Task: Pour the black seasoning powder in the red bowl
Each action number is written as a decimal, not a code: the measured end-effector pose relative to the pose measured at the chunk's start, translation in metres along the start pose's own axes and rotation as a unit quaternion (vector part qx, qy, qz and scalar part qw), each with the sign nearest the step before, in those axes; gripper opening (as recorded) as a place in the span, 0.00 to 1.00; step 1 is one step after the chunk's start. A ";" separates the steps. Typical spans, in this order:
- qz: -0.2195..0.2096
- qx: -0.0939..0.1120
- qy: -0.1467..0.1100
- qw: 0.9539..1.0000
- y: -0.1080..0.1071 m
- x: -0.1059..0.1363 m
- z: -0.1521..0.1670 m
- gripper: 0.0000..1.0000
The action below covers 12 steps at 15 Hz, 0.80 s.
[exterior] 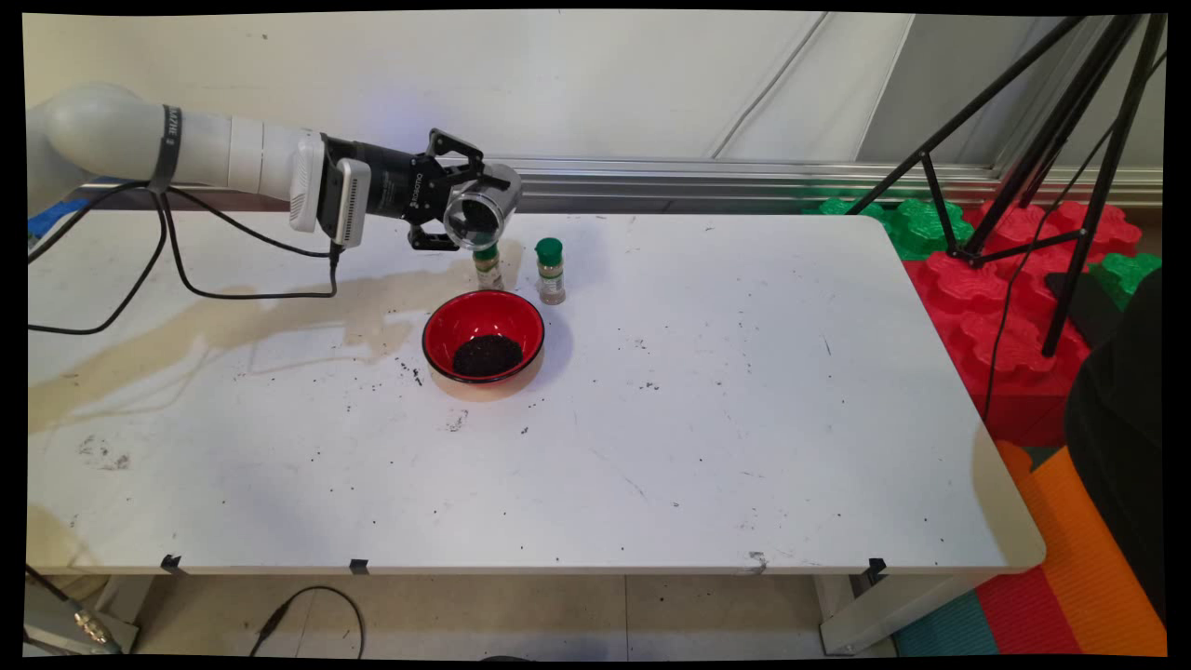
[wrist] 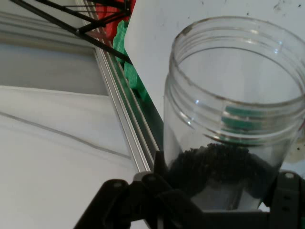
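I have the gripper (exterior: pixel 462 216) clamped across a clear plastic jar (exterior: pixel 481 213), held on its side well above the table (exterior: pixel 707 409), mouth turned toward the near side. In the hand view the fingers (wrist: pixel 159 167) press against the jar's (wrist: pixel 233 119) wall from both sides, and a layer of dark granules (wrist: pixel 217 164) lies along its lower wall, short of the threaded rim.

Below and a little nearer sits a red bowl (exterior: pixel 483 336) with a heap of the same dark stuff (exterior: pixel 487 355) in it. Two small spice bottles with green caps stand just behind the bowl: one (exterior: pixel 487 267) directly under the jar's mouth, the other (exterior: pixel 550 271) just to its right, the two close but apart.

Loose dark specks (exterior: pixel 409 372) are scattered on the tabletop around the bowl.

Risks as I read them:
- Jar mouth appears to hang over the bottles, not over the bowl (hard to judge depth from either view); any further tilt could drop granules onto the caps and table.
- Smooth round wall in a two-finger pinch: it could rotate or slide out.
- Any descent here could knock the nearer bottle over, since it stands right under the jar.
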 end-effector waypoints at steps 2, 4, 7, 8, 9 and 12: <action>0.014 0.001 -0.001 1.000 0.001 0.000 0.000 0.00; 0.027 0.003 -0.002 1.000 0.001 0.001 0.000 0.00; 0.050 0.006 -0.004 0.999 0.001 0.001 0.001 0.00; 0.056 0.007 -0.004 0.998 0.001 0.001 0.001 0.00; 0.065 0.008 -0.005 0.998 0.001 0.001 0.001 0.00; 0.089 0.012 -0.007 0.996 0.000 0.002 0.001 0.00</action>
